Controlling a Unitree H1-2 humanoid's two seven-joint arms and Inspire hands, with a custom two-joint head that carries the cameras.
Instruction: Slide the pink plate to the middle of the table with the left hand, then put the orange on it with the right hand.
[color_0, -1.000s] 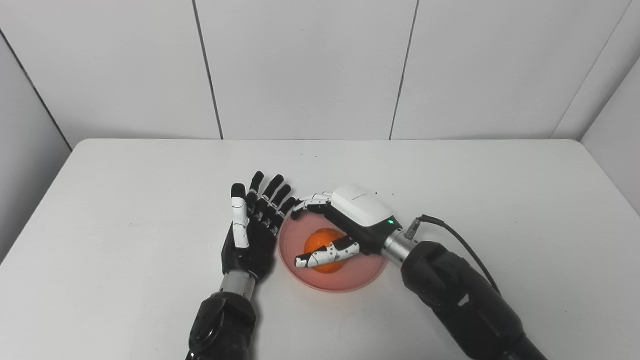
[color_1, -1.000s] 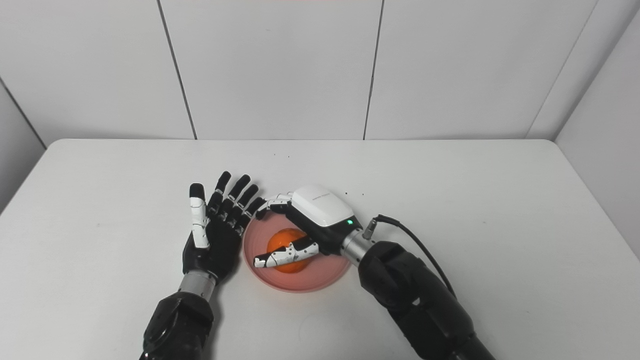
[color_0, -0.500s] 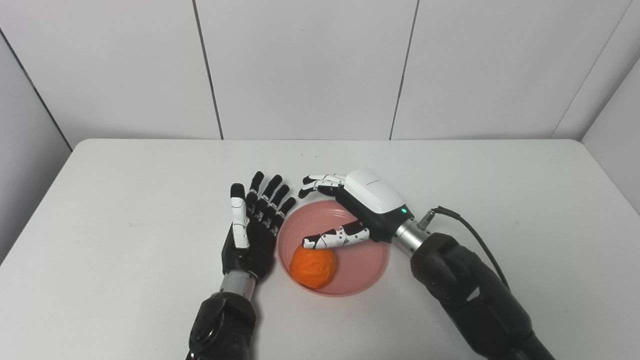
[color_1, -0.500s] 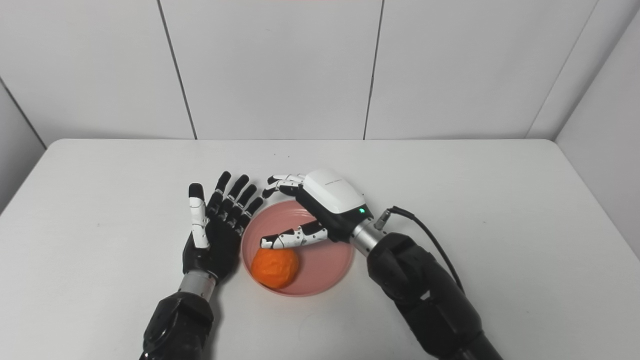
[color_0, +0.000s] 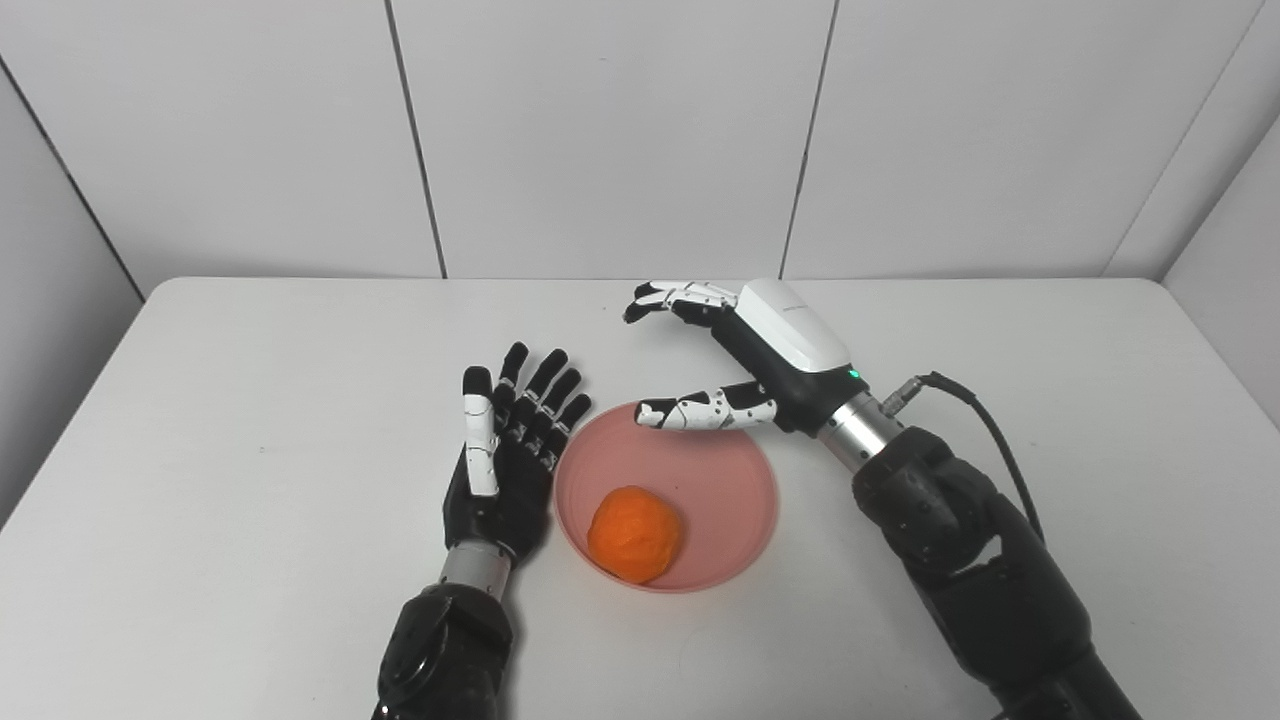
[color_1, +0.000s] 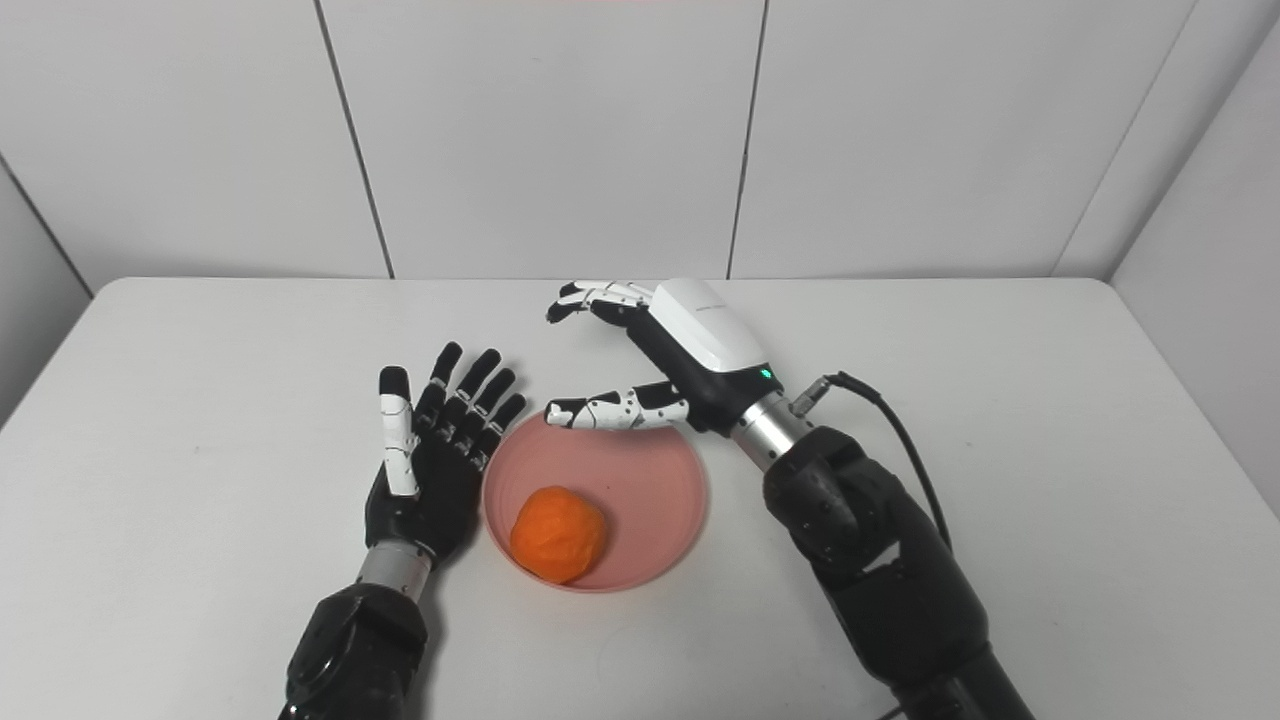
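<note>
One orange (color_0: 635, 534) lies on one pink plate (color_0: 735, 490); left hand (color_0: 503, 460) and right hand (color_0: 745, 355) both spread, empty.

Plate (color_0: 735, 470) on tabletop (color_0: 250, 380), near middle, toward front edge. Orange (color_0: 635, 533) in plate, front-left part. Left robot hand (color_0: 505, 455) flat on tabletop just left of plate, touching or nearly touching rim. Right robot hand (color_0: 740, 350) raised behind plate's far-right rim, clear of orange.
</note>
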